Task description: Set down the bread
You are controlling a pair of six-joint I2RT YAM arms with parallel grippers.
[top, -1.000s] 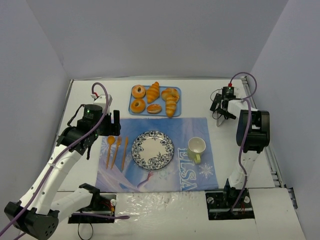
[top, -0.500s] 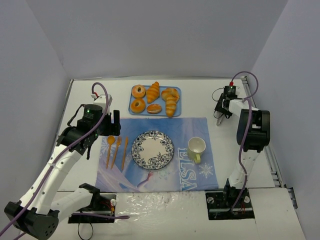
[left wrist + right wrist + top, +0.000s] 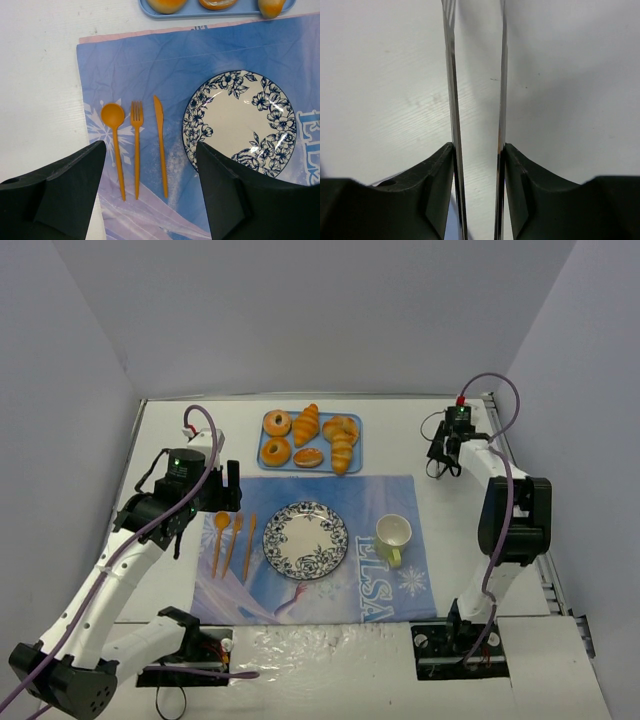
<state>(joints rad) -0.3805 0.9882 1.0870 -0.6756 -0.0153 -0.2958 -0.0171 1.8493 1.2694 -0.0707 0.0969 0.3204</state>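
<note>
The bread, golden donuts, croissants and a dark-centred bun, lies on a blue tray at the back of the table; its near edge shows in the left wrist view. The patterned plate sits bare on the blue mat. My left gripper hangs open above the mat, beside the plate. Far right of the tray, my right gripper is shut on a pair of thin metal tongs, one arm against each finger, over the white table.
An orange spoon, fork and knife lie on the mat left of the plate. A pale yellow cup stands right of the plate. Grey walls close in the table on three sides.
My right gripper has closed from wide open onto the tongs and shifted slightly toward the back, its forearm swinging right. The left arm has not moved.
</note>
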